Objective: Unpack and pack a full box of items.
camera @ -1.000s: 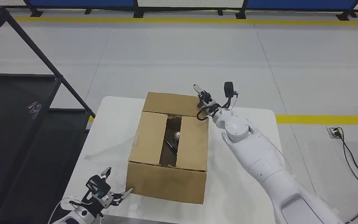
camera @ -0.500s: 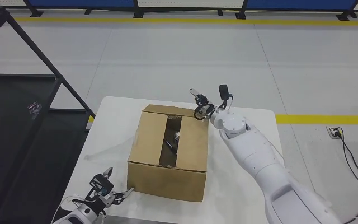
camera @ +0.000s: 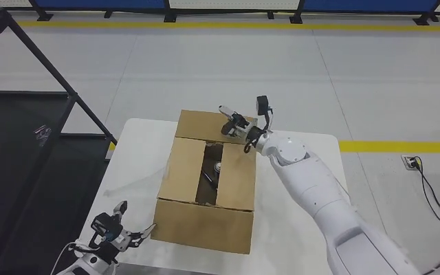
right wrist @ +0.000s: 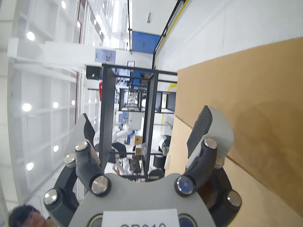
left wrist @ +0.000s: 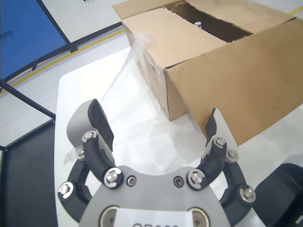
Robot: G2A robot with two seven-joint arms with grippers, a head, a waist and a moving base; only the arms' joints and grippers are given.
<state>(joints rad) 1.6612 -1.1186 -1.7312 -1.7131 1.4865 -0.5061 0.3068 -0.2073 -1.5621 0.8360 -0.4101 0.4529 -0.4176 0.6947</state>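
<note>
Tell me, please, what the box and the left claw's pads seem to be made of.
Box: matte brown cardboard, judging by its ragged, fibrous flap edges. Pads of the left claw: probably black rubber, matte, finely ribbed.

Brown cardboard box (camera: 184, 172), partly opened, upright in the middle of the white table (camera: 137, 158).

Its two long flaps (camera: 237, 175) lie almost flat over the top, with a dark slot left between them running from the near to the far end. The far flap (camera: 206, 126) is folded outward and the near flap (camera: 203, 223) hangs outward over the near wall. Through the slot a white-capped item (camera: 218, 167) and a slim dark item (camera: 208, 180) show inside; the rest of the inside is too dark to make out. A strip of clear tape (left wrist: 139, 45) trails from the box's left edge down to the table.
</note>
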